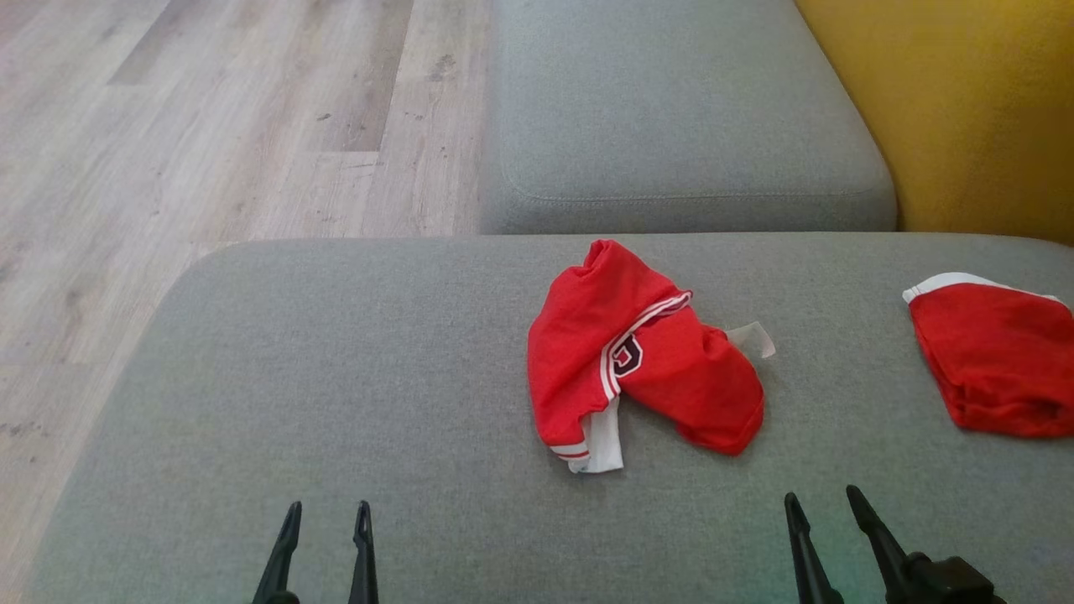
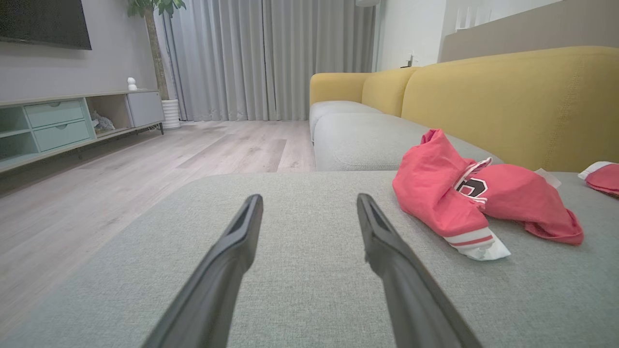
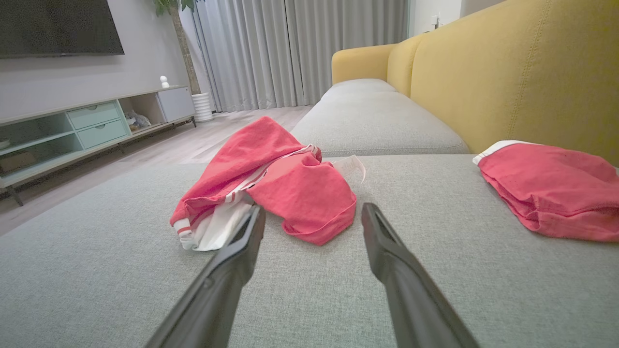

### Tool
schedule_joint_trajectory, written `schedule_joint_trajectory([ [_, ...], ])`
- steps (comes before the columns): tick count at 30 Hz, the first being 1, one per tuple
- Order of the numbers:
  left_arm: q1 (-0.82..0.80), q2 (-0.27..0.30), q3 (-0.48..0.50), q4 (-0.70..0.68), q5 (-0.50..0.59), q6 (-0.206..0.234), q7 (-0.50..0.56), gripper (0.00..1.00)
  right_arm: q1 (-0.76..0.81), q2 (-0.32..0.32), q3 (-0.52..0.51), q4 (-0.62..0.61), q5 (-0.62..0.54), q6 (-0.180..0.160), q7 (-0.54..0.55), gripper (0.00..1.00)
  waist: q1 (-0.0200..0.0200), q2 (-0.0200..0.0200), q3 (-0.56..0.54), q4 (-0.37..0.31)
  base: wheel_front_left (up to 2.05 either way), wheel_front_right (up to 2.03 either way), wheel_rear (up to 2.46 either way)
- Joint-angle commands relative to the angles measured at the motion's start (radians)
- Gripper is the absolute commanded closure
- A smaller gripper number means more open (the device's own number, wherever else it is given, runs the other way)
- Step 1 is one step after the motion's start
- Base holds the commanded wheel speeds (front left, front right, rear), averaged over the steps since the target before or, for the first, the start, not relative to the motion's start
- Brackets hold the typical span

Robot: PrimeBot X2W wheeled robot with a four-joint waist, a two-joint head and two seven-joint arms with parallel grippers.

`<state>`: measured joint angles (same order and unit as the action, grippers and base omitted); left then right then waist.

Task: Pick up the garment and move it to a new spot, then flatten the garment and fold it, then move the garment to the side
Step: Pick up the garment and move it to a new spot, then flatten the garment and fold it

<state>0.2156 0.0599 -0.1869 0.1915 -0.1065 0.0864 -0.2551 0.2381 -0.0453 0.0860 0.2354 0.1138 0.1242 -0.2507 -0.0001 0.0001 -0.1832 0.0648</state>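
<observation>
The garment (image 1: 570, 361) lies crumpled in a heap on the grey cushion (image 1: 336, 403), just off the head view's middle toward 4 o'clock. It is red, with striped red-and-white trim and one dark, white-outlined character showing. A white panel pokes out at its 6 o'clock.

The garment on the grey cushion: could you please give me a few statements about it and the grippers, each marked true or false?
1. The garment lies bunched up on the grey cushion. True.
2. The left gripper is shut on the garment. False: it is open and apart from it.
3. A second red cloth lies on the robot's right of the garment. True.
4. The right gripper presses on the garment. False: it is open, short of it, holding nothing.
</observation>
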Motion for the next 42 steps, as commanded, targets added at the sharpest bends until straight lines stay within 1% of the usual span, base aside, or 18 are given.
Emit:
schedule_joint_trajectory([
  [1,-0.032,-0.008,0.036,-0.026,0.01,-0.004,-0.007,0.0,-0.04,-0.007,0.019,-0.031,0.002,0.007,-0.011,0.0,0.0001,-0.0001,0.001,-0.001,0.0,0.0,0.0],
  [16,-0.049,-0.009,0.031,-0.016,0.014,-0.005,-0.007,0.0,-0.059,-0.005,0.019,-0.036,0.006,0.007,-0.011,0.0,0.0001,-0.0001,0.029,-0.015,0.0,0.0,0.0],
  [23,-0.097,-0.01,0.0,0.01,0.023,-0.018,-0.007,0.0,-0.083,-0.005,0.04,-0.044,-0.004,0.007,-0.011,0.0,0.0001,-0.0001,0.08,-0.063,0.0,0.0,0.0],
  [27,-0.196,-0.01,-0.054,0.087,0.023,-0.026,-0.007,0.0,-0.118,-0.011,0.065,-0.043,-0.008,0.007,-0.011,0.0,0.0001,-0.0001,0.132,-0.117,0.0,0.0,0.0],
  [28,-0.196,-0.01,-0.054,0.087,0.023,-0.026,-0.007,0.0,-0.118,-0.011,0.065,-0.043,-0.008,0.007,-0.011,0.0,0.0001,-0.0001,0.132,-0.117,0.0,0.0,0.0],
  [33,-0.381,-0.01,-0.162,0.21,0.075,-0.035,-0.007,0.0,-0.178,-0.025,0.098,-0.039,-0.008,0.007,-0.011,0.0,0.0001,-0.0001,0.199,-0.19,0.0,0.0,0.0],
  [38,-0.57,-0.01,-0.246,0.357,0.123,-0.02,-0.004,0.0,-0.226,-0.029,0.123,-0.037,-0.008,0.007,-0.011,0.0,0.0001,-0.0001,0.269,-0.256,0.0,0.0,0.0],
  [42,-0.692,-0.01,-0.302,0.48,0.14,-0.017,0.05,0.0,-0.255,-0.027,0.125,-0.038,-0.007,0.007,-0.011,0.0,0.0001,-0.0001,0.316,-0.295,0.0,0.0,0.0],
])
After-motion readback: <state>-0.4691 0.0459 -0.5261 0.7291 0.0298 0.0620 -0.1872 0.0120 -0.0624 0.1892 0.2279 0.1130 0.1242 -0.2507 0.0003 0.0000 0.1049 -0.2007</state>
